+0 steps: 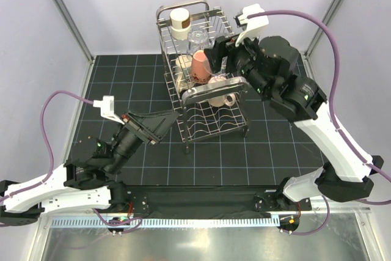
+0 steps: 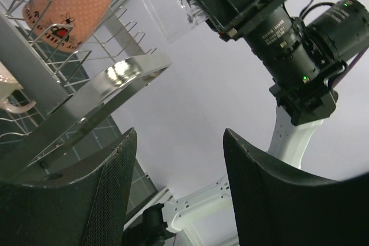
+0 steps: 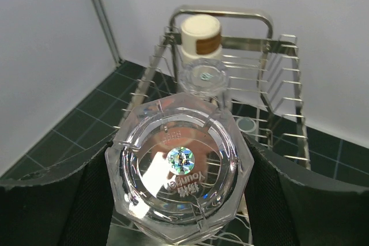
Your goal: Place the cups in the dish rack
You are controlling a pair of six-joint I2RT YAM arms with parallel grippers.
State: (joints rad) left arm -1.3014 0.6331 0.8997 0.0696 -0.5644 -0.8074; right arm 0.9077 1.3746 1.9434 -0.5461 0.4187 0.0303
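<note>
R wrist cam: tumbler (image 3: 180, 165), base to lens, clamped in right gripper (image 3: 181, 200), rack (image 3: 277, 79) just beyond; L wrist cam shows left gripper (image 2: 179, 142) parted, empty, rack at its left

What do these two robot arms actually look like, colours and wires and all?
The left arm and right arm are white shells linked by chunky black joints. The left gripper and right gripper each have two broad black fingers with a finely dotted texture. A purple cable loops to each wrist, by a white bracket.
</note>
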